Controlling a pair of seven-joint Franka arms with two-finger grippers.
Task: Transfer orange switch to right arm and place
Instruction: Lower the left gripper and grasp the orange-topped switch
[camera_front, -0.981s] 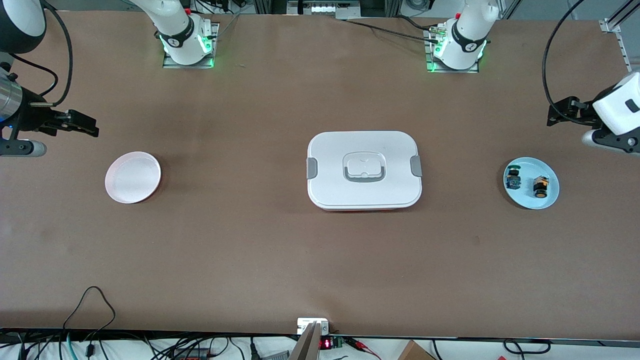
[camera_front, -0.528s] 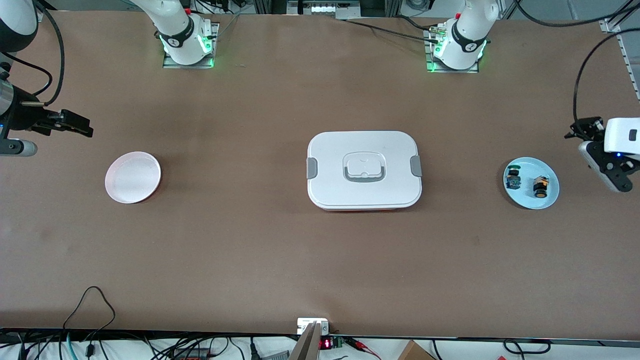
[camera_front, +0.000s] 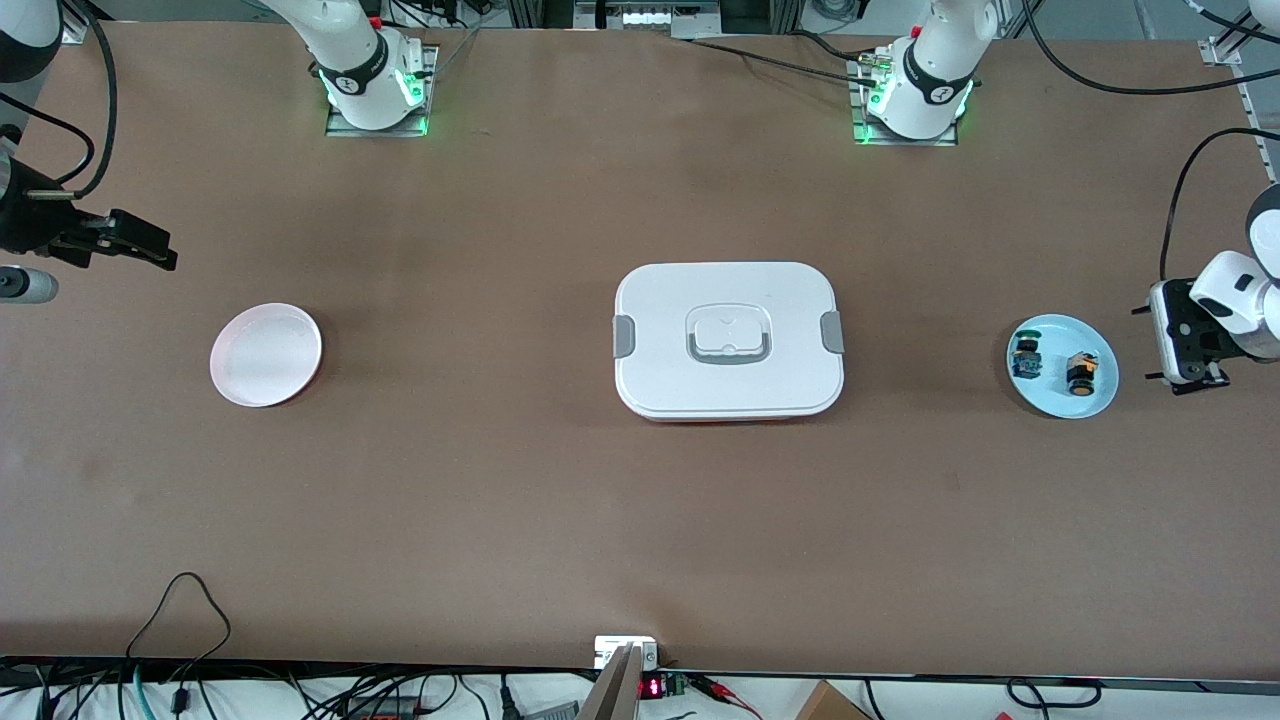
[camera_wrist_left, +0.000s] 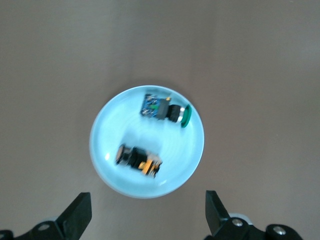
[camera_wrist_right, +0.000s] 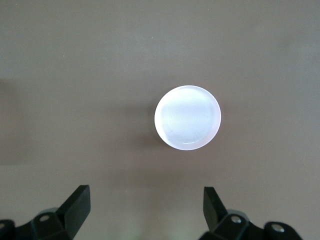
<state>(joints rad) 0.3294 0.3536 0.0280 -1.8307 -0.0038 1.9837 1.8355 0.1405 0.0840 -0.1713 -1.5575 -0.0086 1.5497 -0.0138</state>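
The brown table carried a white box at its middle, a pink dish toward the right arm's end, and a blue plate toward the left arm's end

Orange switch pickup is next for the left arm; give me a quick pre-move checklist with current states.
1. Small black-bodied orange switch lying free on the round pale blue plate: ok.
2. Green-capped, blue-bodied switch apart from it on the same plate: ok.
3. Left end effector open, empty: ok.
4. Left end effector directly over the orange switch: not ok; it hangs beside the plate, toward the table's end.
5. Right end effector open, empty, waiting: ok.
6. Round white dish bare for placing: ok.
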